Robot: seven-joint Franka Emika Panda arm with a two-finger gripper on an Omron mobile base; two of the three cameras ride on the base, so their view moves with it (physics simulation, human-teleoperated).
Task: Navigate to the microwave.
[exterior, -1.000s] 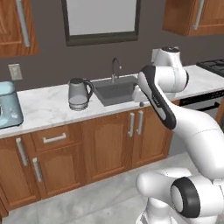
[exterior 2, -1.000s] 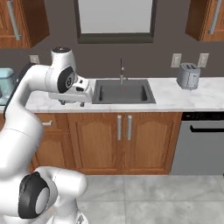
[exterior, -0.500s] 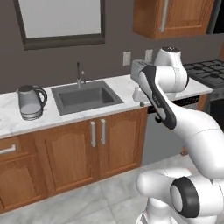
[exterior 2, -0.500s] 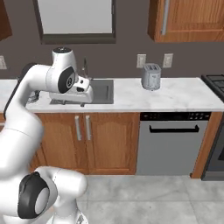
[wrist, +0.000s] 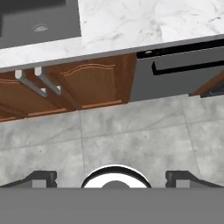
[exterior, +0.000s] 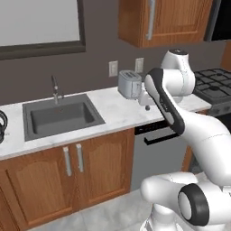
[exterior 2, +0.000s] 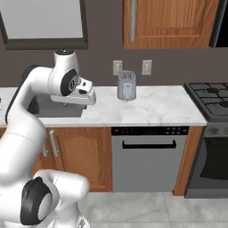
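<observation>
A black appliance edge, the microwave [exterior: 220, 20], shows at the top right above the stove, beside the wooden wall cabinet. The same microwave [exterior 2: 221, 22] sits at the right base view's top right corner; its door and keypad are cut off by the frame. My gripper [exterior: 147, 106] hangs over the floor in front of the counter, pointing down. In the hand view the gripper [wrist: 111, 178] is open, its fingertips [wrist: 43, 177] wide apart with part of my own body and floor between them.
Along the marble counter [exterior 2: 151, 111] stand a sink [exterior: 61, 115] and a silver toaster [exterior 2: 127, 85]. A dishwasher [exterior 2: 149, 158] sits below, and a black stove [exterior 2: 211, 100] stands to the right. A kettle [exterior: 2, 126] shows at the far left. Grey tile floor [wrist: 131, 135] lies in front.
The whole scene has slid left in both base views, so the base has driven right along the counter. The stove and the microwave's edge have come into view. The arm's pose is unchanged.
</observation>
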